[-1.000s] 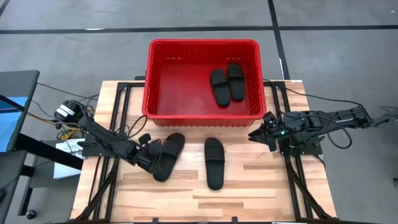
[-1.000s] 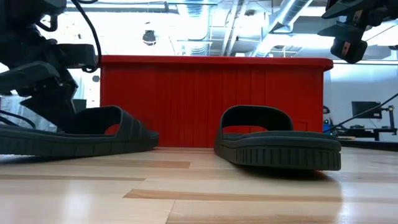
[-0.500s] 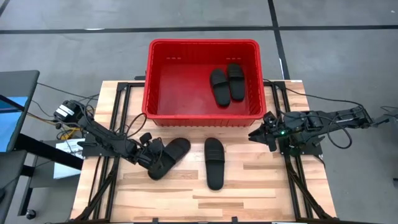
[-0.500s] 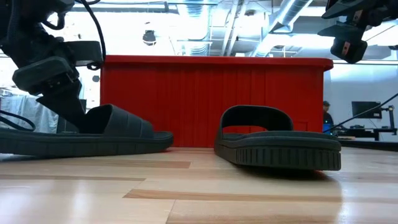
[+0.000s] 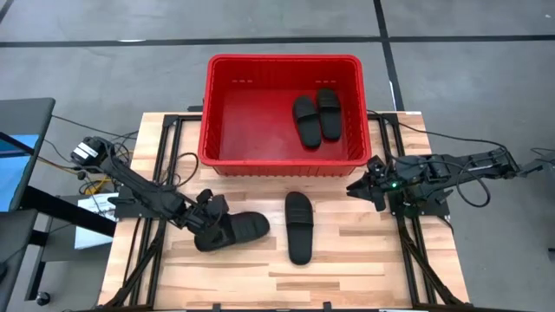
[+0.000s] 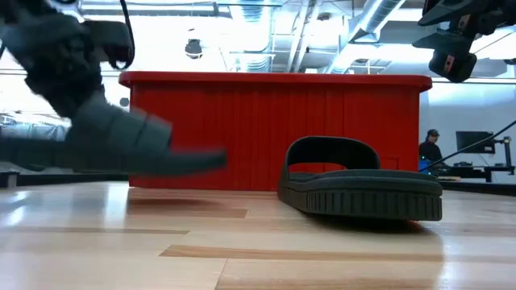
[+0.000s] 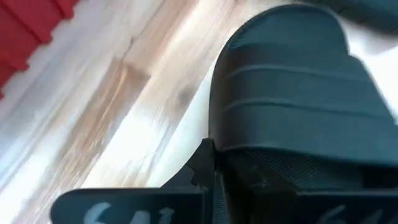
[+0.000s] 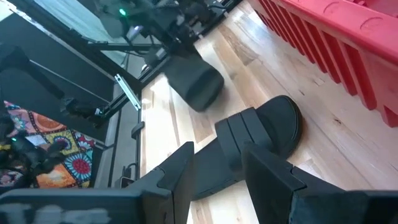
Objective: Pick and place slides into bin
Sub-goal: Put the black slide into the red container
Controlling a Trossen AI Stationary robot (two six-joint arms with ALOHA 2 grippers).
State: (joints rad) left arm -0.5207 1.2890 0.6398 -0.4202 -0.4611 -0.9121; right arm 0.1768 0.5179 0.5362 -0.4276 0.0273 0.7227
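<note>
One slide was held off the table by the left gripper, near the red bin.

The left gripper (image 5: 208,227) was pinched on a slide (image 5: 236,230) at the near left of the table (image 5: 364,260); in the low view that slide (image 6: 129,149) was seen lifted clear of the wood, toe pointing right. A second slide (image 5: 298,226) lay flat on the table just right of it, lengthwise near to far. Two more slides (image 5: 314,117) were lying side by side in the right half of the bin (image 5: 282,62), at the far side. The right gripper (image 5: 359,189) was parked at the right edge beside the bin's near right corner, its fingers (image 8: 273,180) seen spread apart.
</note>
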